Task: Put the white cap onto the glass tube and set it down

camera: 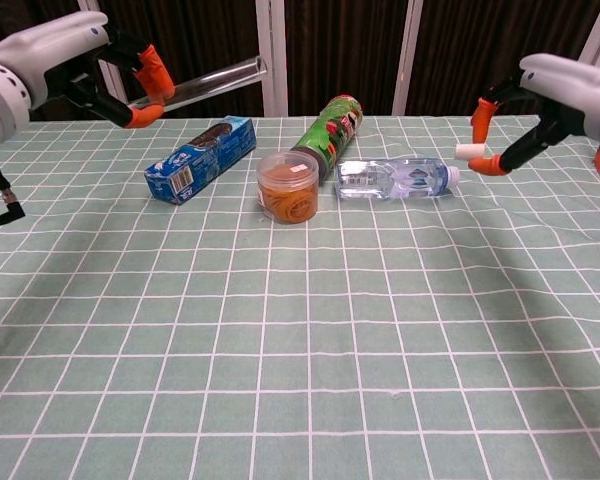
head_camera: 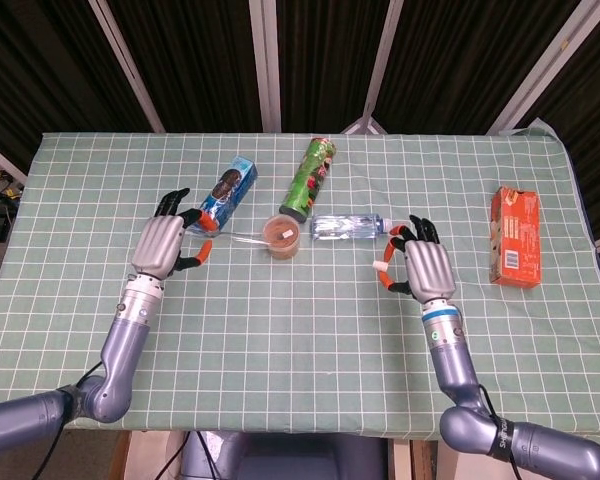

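Observation:
My left hand holds the clear glass tube in the air at the left, its open end pointing right and slightly up. My right hand is raised at the right, pinching the small white cap between thumb and finger. The tube's free end and the cap stand well apart, with the tub and the bottle on the table below between them.
On the green checked tablecloth lie a blue snack box, a green chip can, a round tub with brown contents and a water bottle on its side. An orange box lies at the right.

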Motion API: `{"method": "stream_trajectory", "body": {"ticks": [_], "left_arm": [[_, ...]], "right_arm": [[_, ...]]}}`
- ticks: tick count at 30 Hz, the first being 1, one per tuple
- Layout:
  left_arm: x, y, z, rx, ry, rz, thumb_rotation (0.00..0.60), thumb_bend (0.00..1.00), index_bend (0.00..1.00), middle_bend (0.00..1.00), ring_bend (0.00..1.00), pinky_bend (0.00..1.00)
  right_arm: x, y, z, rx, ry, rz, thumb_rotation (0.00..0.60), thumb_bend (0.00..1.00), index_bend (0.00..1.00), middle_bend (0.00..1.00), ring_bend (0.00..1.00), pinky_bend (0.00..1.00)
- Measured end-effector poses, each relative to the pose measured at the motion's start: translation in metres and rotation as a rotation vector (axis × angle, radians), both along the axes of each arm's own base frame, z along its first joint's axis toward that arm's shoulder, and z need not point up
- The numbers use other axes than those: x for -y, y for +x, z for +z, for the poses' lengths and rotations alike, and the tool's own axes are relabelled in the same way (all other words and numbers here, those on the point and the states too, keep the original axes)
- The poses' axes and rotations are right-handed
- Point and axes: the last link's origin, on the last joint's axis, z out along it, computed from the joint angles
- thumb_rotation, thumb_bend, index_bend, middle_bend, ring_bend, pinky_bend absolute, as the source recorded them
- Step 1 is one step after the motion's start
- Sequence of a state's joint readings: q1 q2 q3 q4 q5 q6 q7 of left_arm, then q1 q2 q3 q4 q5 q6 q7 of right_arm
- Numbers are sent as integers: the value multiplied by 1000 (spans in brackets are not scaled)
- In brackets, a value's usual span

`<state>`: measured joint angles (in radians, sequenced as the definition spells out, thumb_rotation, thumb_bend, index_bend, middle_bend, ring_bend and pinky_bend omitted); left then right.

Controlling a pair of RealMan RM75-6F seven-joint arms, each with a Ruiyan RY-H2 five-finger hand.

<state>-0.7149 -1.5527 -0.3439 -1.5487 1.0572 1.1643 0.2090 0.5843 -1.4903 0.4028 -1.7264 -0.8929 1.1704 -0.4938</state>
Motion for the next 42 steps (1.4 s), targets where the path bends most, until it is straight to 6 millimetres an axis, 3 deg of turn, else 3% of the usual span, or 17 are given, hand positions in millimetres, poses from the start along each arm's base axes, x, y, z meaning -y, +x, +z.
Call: {"method": "stream_trajectory", "body": {"ticks": [8, 18, 27, 42], "left_arm": [[-10, 10, -27, 69, -12, 23, 600, 749, 533, 450, 71, 0], [-9, 17, -50, 173, -16, 65, 600, 750, 529, 450, 71, 0], [-12, 28, -56, 241, 1, 86, 600, 750, 526, 450, 71, 0], [-17, 51, -63, 197, 1, 77, 600, 749, 526, 450, 71, 0]], "right_arm": [[14, 14, 28, -49, -78, 37, 600, 362, 655, 284, 58, 0], [26, 30, 48, -144, -167, 118, 600, 362, 655, 284, 58, 0], [28, 47, 49, -198, -199, 199, 600, 362, 655, 284, 62, 0], [32, 79, 43, -355, -262, 381, 600, 362, 655, 284, 66, 0]]}}
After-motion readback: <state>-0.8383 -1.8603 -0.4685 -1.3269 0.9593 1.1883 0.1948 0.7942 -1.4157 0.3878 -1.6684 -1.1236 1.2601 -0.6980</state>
